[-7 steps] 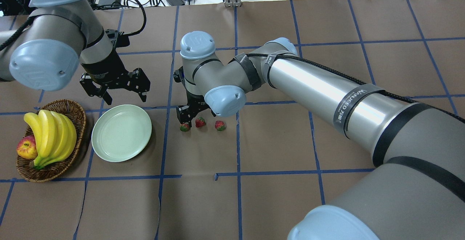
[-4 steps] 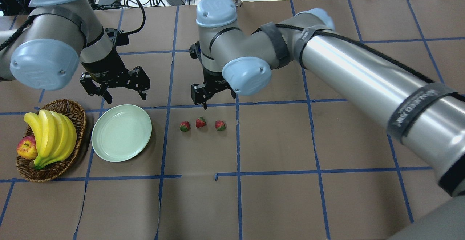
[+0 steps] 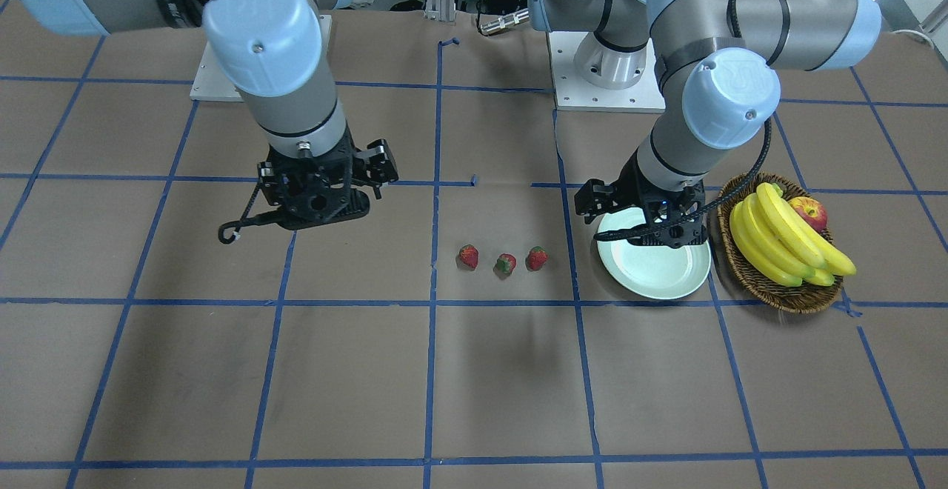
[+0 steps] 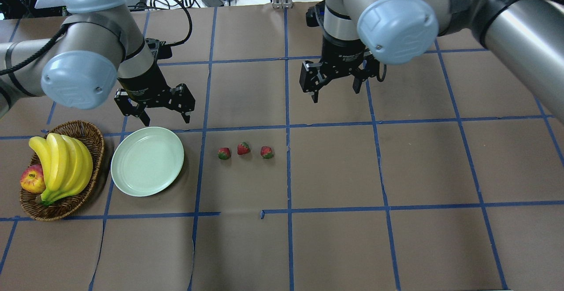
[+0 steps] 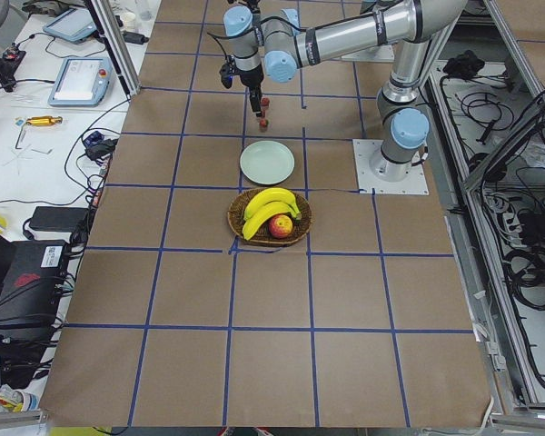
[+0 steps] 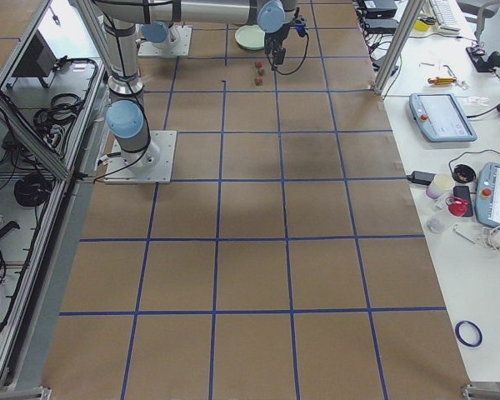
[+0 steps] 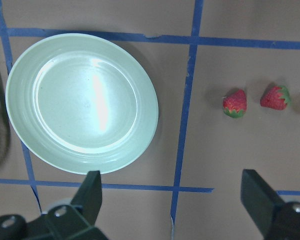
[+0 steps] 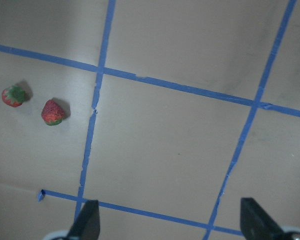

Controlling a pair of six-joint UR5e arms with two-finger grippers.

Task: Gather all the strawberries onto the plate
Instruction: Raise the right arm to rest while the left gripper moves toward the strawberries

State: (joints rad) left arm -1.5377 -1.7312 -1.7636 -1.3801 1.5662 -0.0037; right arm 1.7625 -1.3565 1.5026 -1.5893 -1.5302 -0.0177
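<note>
Three strawberries (image 4: 224, 153) (image 4: 243, 148) (image 4: 266, 152) lie in a row on the brown table, right of the empty mint-green plate (image 4: 147, 161). My left gripper (image 4: 164, 117) is open and empty, hovering just beyond the plate's far rim. Its wrist view shows the plate (image 7: 82, 102) and strawberries (image 7: 234, 103) (image 7: 275, 97) below. My right gripper (image 4: 335, 93) is open and empty, raised beyond and to the right of the strawberries. Its wrist view shows two strawberries (image 8: 53, 112) (image 8: 13, 95) at the left.
A brown wicker basket (image 4: 94, 143) with bananas (image 4: 61, 167) and an apple (image 4: 31, 179) stands left of the plate. Blue tape lines grid the brown table cover. Cables and devices lie beyond the table's far edge.
My right gripper has risen from the strawberries and moved away to the far right, empty. The strawberries stayed in place. My left gripper has shifted slightly to the right.
</note>
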